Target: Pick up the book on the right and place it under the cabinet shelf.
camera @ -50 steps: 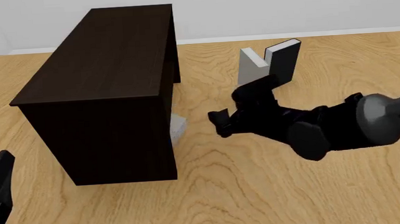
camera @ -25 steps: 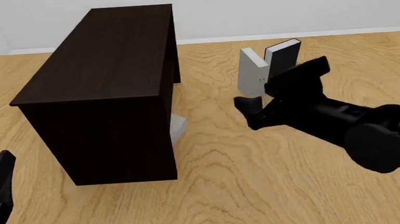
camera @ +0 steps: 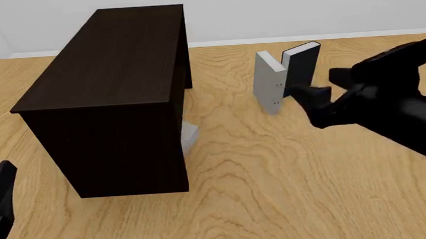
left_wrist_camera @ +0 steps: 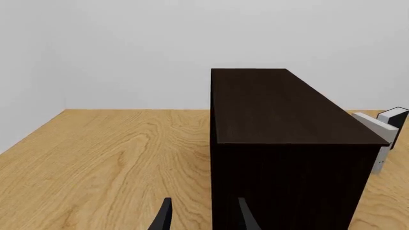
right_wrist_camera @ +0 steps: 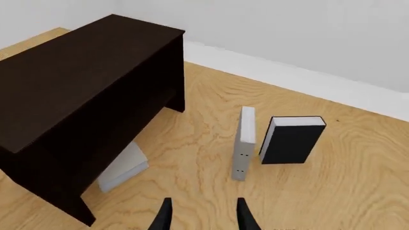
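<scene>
Left wrist view: left gripper (left_wrist_camera: pixel 202 220), fingers apart and empty, idles before the cabinet shelf (left_wrist_camera: pixel 288 124), which hides the target. Front view: the book (camera: pixel 189 134) lies flat in the recess at the cabinet's 4 o'clock corner, apparently already placed; an upright grey book (camera: pixel 268 83) and a black-covered book (camera: pixel 302 65) stand close together at 3 o'clock. The right gripper (camera: pixel 319 86) hovers at their 4 o'clock. Right wrist view: right fingertips (right_wrist_camera: pixel 164 216) are spread, holding nothing, consistent with a completed release.
</scene>
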Motion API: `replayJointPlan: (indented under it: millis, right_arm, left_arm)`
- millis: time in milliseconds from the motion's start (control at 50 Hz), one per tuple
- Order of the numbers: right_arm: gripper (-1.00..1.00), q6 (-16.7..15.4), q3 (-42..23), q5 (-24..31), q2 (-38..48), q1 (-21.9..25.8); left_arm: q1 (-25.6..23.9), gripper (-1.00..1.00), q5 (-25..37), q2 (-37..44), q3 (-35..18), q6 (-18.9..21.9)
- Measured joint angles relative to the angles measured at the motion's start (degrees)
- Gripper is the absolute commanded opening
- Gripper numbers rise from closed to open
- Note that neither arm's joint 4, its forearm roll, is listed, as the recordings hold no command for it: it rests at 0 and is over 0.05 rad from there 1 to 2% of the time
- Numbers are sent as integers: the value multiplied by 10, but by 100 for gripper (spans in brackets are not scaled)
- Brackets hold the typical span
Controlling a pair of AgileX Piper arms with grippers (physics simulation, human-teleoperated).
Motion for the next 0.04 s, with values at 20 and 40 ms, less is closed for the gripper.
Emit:
replayJointPlan:
  millis: [20, 40]
  right_arm:
    - [100, -1, 1, 3, -6, -2]
    - [100, -2, 3, 5, -12, -5]
  left_arm:
    - [0, 100, 0, 0, 0, 0]
    - [0, 100, 0, 0, 0, 0]
